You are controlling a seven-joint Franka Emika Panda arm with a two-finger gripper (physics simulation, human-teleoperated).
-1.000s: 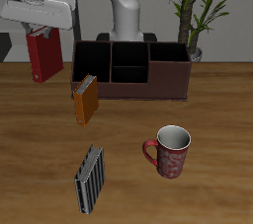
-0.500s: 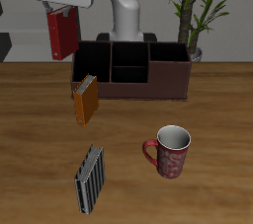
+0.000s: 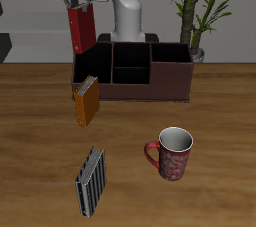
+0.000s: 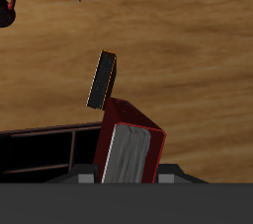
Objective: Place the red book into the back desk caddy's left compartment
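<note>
Dark red cover: the red book (image 3: 80, 29) is hanging upright from the gripper (image 3: 79, 7), clear of the table (image 3: 40, 151).
Jaws: they are pinching the red book by its upper end; the wrist view is showing its page block (image 4: 126, 155) directly below the jaws, with the book running straight down from them.
Long axis: roughly vertical, leaning only slightly, so the book is already standing the way a tall slot wants it.
Key relation: the back desk caddy (image 3: 135, 71) is lying below the jaws, and the left compartment (image 3: 91, 63), its end section, is sitting just under the book's lower edge and slightly toward the table's front; the book is not yet inside the walls.
Judgement on the coming move: a small shift to line up over that slot, then a straight descent, looks like what is needed; the lower corner could clip the caddy's rim or divider.
Nearby below the jaws: the orange-brown book (image 3: 86, 102) is standing clear of the caddy's front wall, close to the target end.
Count: books three (red, orange-brown, striped book (image 3: 91, 182)); caddy one; mug (image 3: 171, 153) one; potted plant (image 3: 195, 11) one; gripper one.
</note>
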